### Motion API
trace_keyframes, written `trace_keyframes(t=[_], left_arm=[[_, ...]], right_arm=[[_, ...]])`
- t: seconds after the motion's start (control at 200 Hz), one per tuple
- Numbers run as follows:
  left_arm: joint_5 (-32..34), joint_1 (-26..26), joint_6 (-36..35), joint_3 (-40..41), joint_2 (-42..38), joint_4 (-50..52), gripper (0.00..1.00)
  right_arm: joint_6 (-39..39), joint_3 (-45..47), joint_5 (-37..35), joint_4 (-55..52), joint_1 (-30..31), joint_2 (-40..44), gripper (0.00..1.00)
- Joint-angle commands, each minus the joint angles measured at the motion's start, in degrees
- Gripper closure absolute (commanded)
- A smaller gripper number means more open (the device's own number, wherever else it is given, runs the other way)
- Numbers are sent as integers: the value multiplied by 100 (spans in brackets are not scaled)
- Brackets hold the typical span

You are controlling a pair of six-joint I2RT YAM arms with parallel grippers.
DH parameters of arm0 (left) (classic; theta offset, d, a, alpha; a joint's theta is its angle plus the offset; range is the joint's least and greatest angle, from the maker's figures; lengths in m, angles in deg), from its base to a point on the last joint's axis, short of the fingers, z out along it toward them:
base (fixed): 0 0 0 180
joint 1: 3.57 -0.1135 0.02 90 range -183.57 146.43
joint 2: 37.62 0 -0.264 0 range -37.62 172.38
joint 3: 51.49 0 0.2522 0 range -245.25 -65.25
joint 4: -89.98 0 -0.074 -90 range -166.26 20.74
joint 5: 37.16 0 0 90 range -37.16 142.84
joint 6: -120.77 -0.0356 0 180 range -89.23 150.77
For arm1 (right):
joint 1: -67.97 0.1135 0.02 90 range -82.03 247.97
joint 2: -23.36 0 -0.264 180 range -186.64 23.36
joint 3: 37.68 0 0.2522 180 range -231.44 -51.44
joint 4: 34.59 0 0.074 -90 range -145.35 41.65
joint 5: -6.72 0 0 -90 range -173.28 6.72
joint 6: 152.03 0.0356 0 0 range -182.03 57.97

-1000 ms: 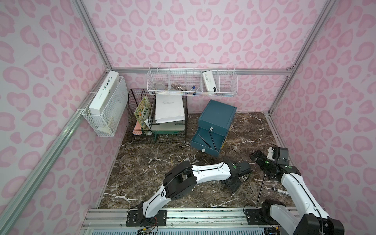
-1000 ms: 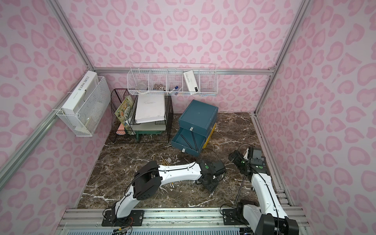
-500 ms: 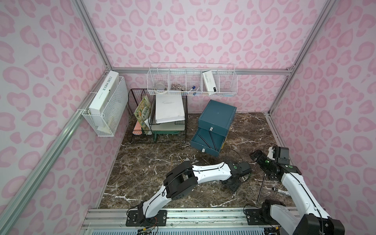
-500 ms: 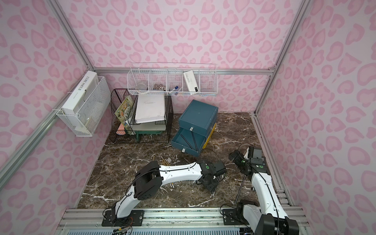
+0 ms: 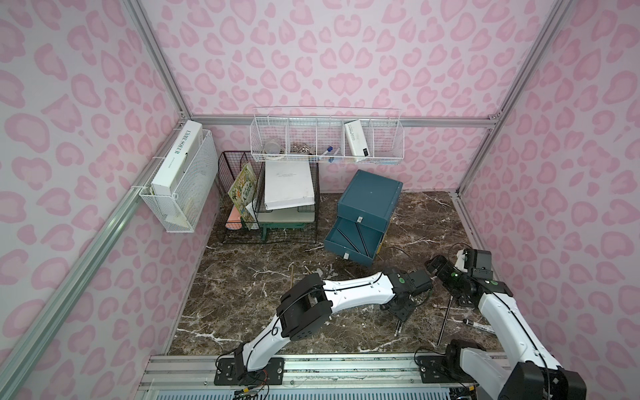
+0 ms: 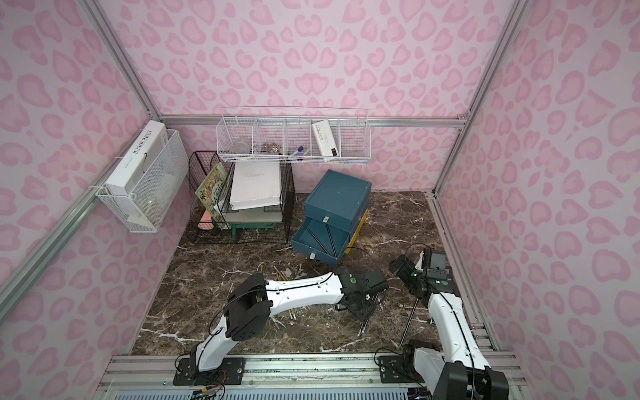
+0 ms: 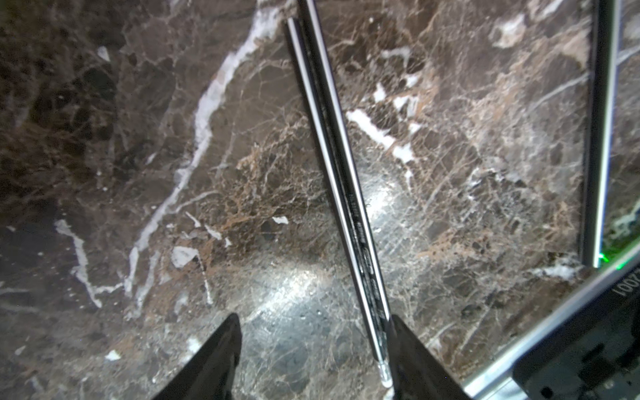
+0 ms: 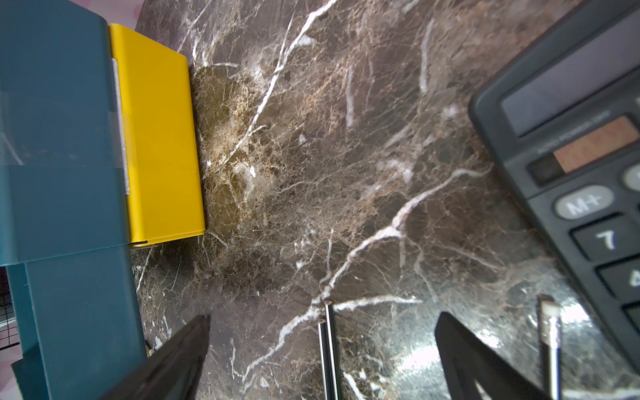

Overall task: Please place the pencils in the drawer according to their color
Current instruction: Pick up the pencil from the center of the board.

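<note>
Two black pencils [image 7: 341, 194] lie side by side on the marble floor. They sit between the jaws of my left gripper [image 7: 315, 318], close against one finger [image 7: 412, 349]; the jaws stand open, low over the floor [image 5: 401, 313]. My right gripper [image 8: 323, 316] is wide open and holds nothing, with two black pencil ends [image 8: 327, 346] on the floor between its fingers. The teal drawer cabinet [image 5: 370, 197] has its middle drawer [image 5: 353, 239] pulled out with two black pencils inside. Its yellow drawer [image 8: 159, 138] shows at the bottom. One more black pencil [image 5: 445, 318] lies beside the right arm.
Yellow pencils [image 6: 280, 273] lie on the floor under and behind the left arm. A dark calculator [image 8: 571, 156] sits close to my right gripper, and a marker [image 5: 479, 325] lies by the right arm. The black wire rack [image 5: 270, 207] stands at the back left.
</note>
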Motion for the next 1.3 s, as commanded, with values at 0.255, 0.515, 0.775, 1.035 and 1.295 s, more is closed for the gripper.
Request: trace_keyframes(t=[0.255, 0.515, 0.775, 1.035, 1.295], left_arm=[[-110, -1, -65, -68, 269, 125, 33], [-101, -10, -58, -42, 428, 123, 34], [-82, -63, 14, 37, 475, 138, 57], [-142, -98, 48, 140, 482, 112, 79], [-221, -124, 31, 233, 458, 99, 100]], right_arm=[[-72, 8, 3, -22, -46, 2, 0], [-88, 28, 20, -31, -84, 10, 0], [-100, -16, 47, -52, -114, 2, 0], [-94, -62, 63, -82, -131, 53, 0], [-85, -112, 91, -92, -144, 56, 0]])
